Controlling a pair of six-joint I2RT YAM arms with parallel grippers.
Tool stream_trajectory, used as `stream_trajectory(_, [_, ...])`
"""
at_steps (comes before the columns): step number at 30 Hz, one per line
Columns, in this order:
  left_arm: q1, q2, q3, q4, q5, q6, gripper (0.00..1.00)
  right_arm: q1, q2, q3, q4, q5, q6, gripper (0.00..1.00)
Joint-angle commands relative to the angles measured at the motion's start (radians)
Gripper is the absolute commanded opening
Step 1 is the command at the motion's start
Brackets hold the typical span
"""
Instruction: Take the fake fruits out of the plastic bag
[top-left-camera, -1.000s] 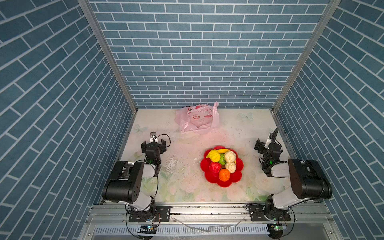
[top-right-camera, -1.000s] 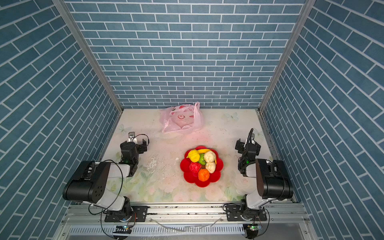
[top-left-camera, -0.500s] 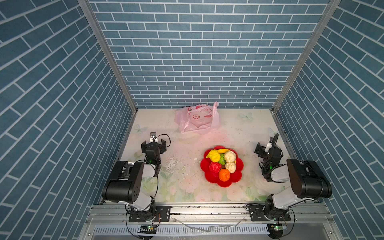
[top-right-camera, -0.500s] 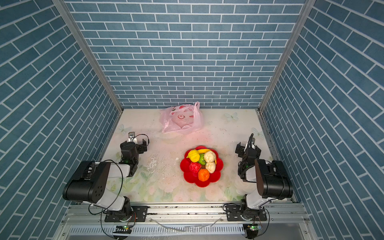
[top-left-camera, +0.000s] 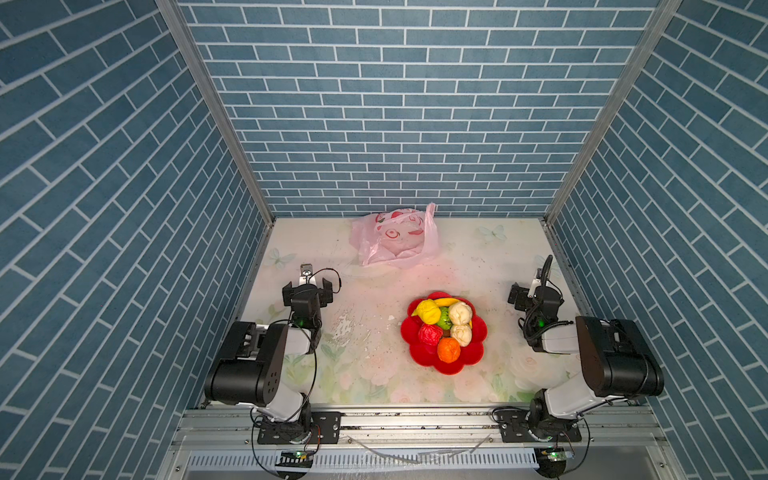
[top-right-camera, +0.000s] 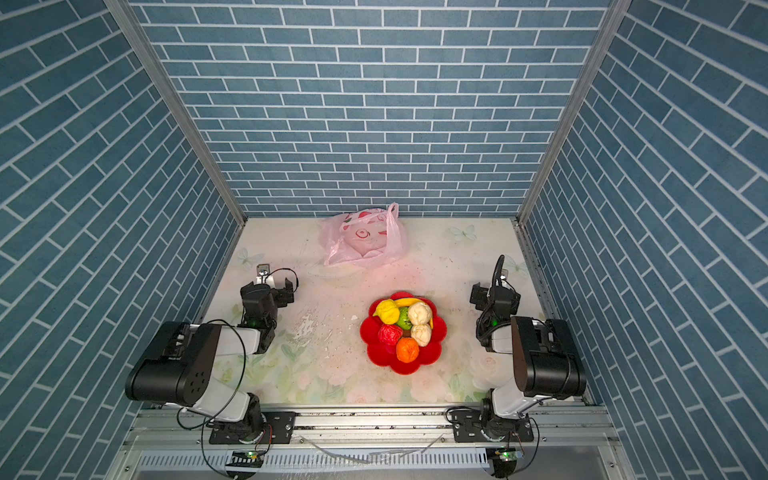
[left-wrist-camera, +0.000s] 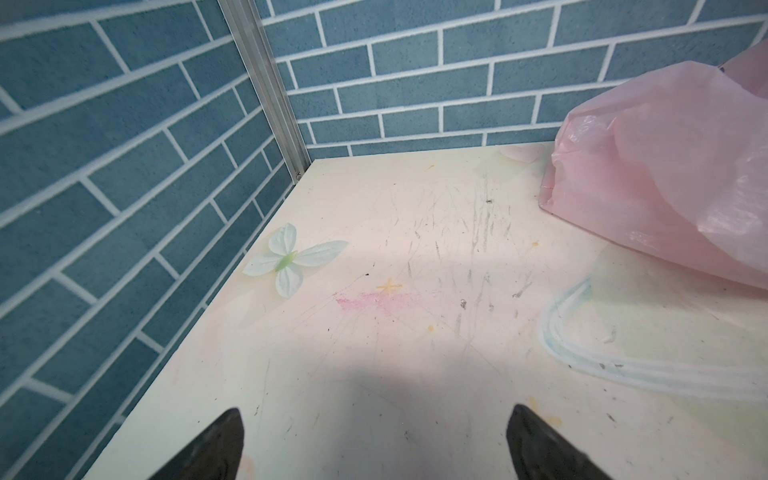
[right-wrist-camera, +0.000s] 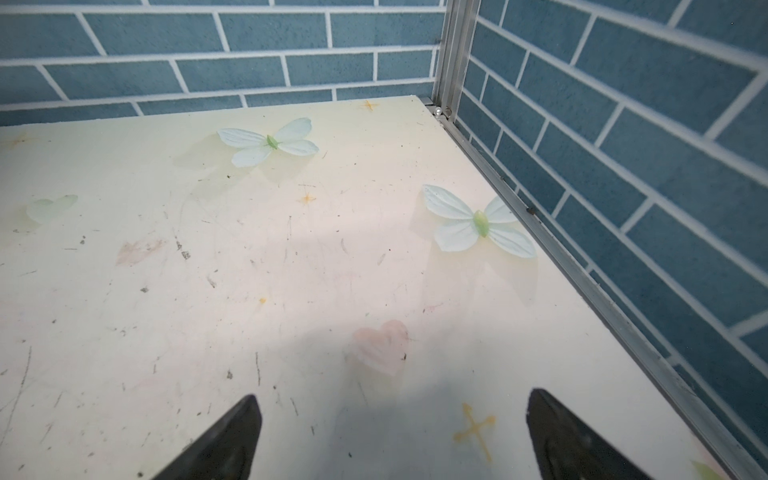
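The right gripper had eased back near the table's right edge; it and the left gripper gaped empty. The fake fruits already sat in the red dish, so the task seemed finished.

Bare table lies open between plastic bag and red dish, apparently unobstructed; brick walls hem three sides

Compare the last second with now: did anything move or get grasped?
Only the right gripper shifted slightly, open and empty throughout. The left gripper, the fake fruits in the red dish and the plastic bag stayed put.
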Motion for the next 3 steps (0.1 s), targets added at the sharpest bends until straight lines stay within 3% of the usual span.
stream_trajectory(1, [0.007,-0.004,0.004,-0.007,0.009,-0.004,0.99,-0.003,-0.010,0.031,-0.005,-0.003,0.001,0.99])
stream_trajectory(3, [0.007,-0.002,0.004,-0.008,0.009,-0.004,0.99,-0.002,-0.015,0.025,0.004,-0.003,0.001,0.99])
